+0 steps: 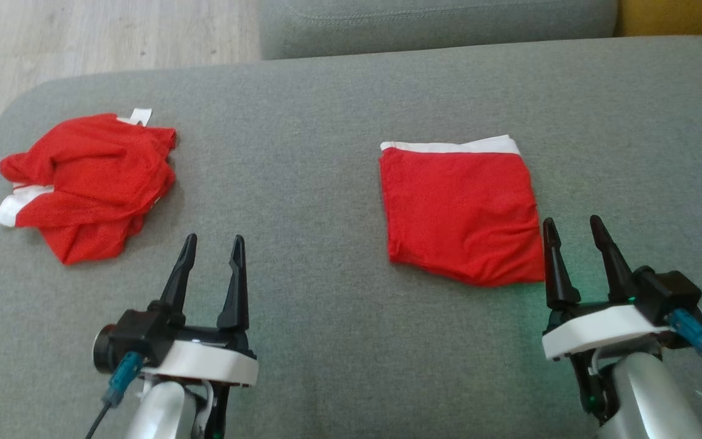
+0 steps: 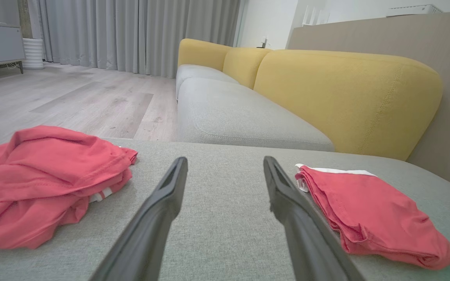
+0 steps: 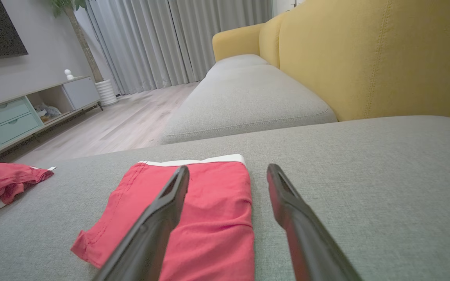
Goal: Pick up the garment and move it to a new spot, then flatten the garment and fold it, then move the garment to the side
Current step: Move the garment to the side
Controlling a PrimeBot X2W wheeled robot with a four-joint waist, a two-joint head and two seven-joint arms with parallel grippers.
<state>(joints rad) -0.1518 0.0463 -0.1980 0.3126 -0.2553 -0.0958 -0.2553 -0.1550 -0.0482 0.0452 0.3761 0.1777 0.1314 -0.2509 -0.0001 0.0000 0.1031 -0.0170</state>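
Grey sofa seat: folded red garment looks finished. Right gripper just beside it and left gripper both wide, empty. Probably next: grasp folded garment's edge with right gripper.

My head camera is looking steeply down on the broad grey fabric cushion from above its near edge. Both wrist cameras are skimming close over that cushion, facing the mustard-yellow padded backrest beyond it. All three are sharing the folded red white-banded garment lying on it.
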